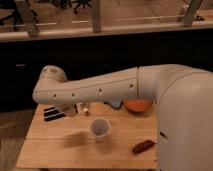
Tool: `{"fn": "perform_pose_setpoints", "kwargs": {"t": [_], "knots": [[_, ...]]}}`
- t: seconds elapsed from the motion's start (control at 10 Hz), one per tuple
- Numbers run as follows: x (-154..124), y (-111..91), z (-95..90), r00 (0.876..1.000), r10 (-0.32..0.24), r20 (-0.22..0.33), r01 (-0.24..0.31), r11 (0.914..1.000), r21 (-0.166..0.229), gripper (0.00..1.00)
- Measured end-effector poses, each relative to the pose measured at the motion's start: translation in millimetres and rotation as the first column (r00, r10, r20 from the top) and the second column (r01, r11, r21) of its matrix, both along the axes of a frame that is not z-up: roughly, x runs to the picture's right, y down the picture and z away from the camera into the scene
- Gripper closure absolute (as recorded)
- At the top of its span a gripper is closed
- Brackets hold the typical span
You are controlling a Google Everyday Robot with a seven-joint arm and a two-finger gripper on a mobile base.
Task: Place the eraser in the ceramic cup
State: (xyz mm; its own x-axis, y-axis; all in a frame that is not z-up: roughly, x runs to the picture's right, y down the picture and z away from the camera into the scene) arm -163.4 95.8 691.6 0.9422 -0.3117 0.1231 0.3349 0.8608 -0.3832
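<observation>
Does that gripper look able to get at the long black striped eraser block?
Probably yes. The gripper hangs right beside the long black striped eraser at the wooden table's back-left corner, with nothing standing between them; the small white ceramic cup sits apart.

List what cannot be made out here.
All in the camera view:
1. Gripper, under the left end of the arm beside the eraser: whether it holds the eraser cannot be told; the arm covers it.
2. Orange bowl: top hidden by the arm.
3. Blue thing: mostly behind the arm, unidentifiable.
4. Table: right side covered by the robot's body.
</observation>
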Motion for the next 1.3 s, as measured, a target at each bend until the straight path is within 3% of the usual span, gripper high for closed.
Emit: {"fn": "perform_pose_setpoints", "kwargs": {"t": [1.3], "knots": [[57.9, 2.1, -41.3, 0.994, 0.055, -0.089, -0.049, 0.9964, 0.069, 1.00]]}}
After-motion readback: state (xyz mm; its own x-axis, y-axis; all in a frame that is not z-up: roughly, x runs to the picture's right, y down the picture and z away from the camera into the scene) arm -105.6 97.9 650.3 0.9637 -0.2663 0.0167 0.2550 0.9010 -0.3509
